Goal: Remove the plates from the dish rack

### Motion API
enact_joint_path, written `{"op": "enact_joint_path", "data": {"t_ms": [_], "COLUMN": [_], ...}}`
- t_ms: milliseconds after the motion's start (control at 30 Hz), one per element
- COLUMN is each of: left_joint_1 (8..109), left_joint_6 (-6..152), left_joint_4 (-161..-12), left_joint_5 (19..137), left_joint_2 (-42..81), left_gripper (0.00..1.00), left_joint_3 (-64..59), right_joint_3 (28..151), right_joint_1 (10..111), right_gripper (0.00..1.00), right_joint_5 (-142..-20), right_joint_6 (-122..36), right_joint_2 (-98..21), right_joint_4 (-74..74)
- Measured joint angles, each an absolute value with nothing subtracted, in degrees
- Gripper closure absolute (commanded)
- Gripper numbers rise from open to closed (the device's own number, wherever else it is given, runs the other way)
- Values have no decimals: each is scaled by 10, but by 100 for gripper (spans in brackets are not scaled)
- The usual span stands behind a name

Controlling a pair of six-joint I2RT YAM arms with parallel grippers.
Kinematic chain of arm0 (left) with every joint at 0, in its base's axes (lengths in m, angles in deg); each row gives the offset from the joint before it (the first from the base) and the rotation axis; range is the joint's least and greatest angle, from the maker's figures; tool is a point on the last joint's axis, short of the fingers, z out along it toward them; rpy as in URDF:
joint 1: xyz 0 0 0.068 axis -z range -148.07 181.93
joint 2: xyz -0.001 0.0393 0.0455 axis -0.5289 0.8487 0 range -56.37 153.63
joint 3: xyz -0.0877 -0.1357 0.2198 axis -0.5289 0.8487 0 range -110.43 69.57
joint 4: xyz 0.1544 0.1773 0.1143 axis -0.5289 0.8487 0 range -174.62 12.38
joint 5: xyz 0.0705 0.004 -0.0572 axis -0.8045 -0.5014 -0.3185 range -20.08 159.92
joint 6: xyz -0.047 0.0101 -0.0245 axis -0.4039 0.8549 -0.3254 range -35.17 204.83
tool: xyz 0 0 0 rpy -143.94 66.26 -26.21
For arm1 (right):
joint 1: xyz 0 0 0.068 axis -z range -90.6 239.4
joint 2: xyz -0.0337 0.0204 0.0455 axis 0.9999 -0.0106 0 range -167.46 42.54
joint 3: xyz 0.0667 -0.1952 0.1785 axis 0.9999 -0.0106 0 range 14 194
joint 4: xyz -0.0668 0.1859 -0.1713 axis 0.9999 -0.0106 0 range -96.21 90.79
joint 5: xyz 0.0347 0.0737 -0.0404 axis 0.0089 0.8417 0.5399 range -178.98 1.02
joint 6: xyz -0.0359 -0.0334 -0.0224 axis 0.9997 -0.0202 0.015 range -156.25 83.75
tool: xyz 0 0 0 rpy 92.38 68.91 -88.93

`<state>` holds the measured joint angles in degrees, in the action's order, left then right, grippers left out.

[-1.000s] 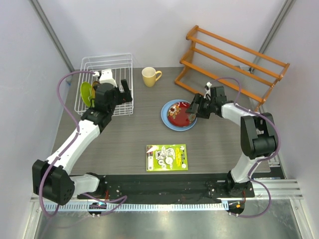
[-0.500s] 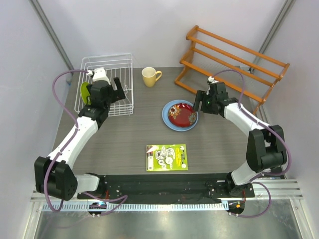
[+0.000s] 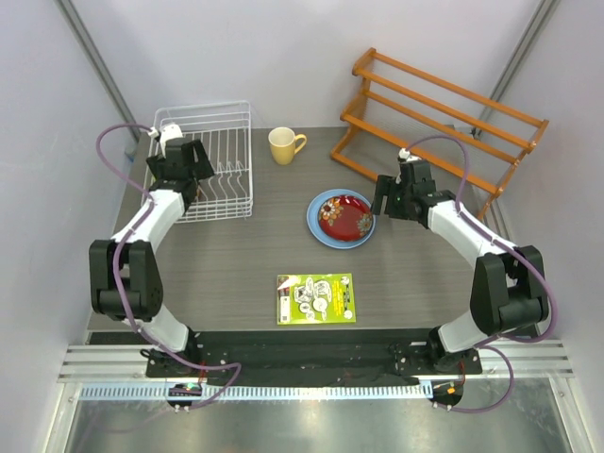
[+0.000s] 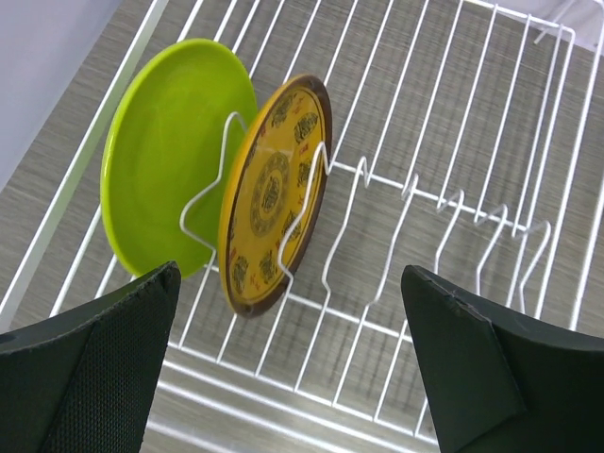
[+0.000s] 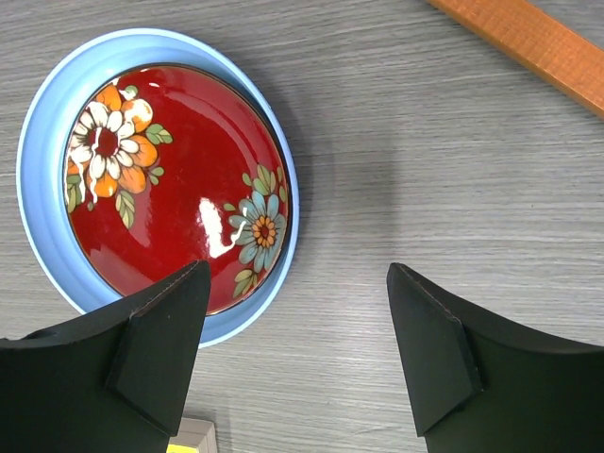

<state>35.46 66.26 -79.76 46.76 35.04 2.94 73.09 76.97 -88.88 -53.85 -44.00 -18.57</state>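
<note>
- Done, by my reading: two of the four plates are out of the rack. The larger round light blue plate (image 5: 36,203) lies flat on the grey wood-grain desk (image 3: 236,255), with the smaller dark red floral plate (image 5: 175,184) nested face up inside it.
- Left to do: the smooth lime green round plate (image 4: 160,151) and the yellow patterned round plate (image 4: 269,203) stand in the white wire dish rack (image 3: 226,165), side by side in neighbouring slots at one end. The other tines in the wrist view hold nothing. So the job looks about half finished.
- Left claw (image 4: 293,377): fingers spread wide and holding nothing. It hovers above the two racked plates and touches neither.
- Right claw (image 5: 283,359): fingers apart and empty, over bare desk just beside the stacked pair.
- Orientation of the racked plates: both stand on edge and lean a little. Their front faces turn toward the vacant tines, and the green one sits behind the yellow one.
- Axis: each disc lies crosswise to the row of tines. Seen from the left wrist, the rim line runs from upper right to lower left.
- The left claw's gap runs along the tine row, so it seems suited to straddle a rim.
</note>
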Motion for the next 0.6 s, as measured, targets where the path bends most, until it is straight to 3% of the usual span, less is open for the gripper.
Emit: {"op": "enact_joint_path", "data": {"t_ms": [233,500,600], "left_joint_1": [333,304,294], "left_joint_6": [662,651,641], "left_joint_4": [-813,-824,-828], "left_joint_5": [467,482,492], "left_joint_2": [400,444,452], "left_gripper": [5,41,64], "left_joint_3": [-5,-20,-20], "right_joint_3": [720,711,709], "right_joint_1": [770,770,770], "right_gripper": [19,27,33], "right_joint_5": [-889,-889,-889], "right_joint_6": [-535,-532,-531], "right_joint_2": [-440,-440,-440], "right_joint_4": [-186,-186,-186]}}
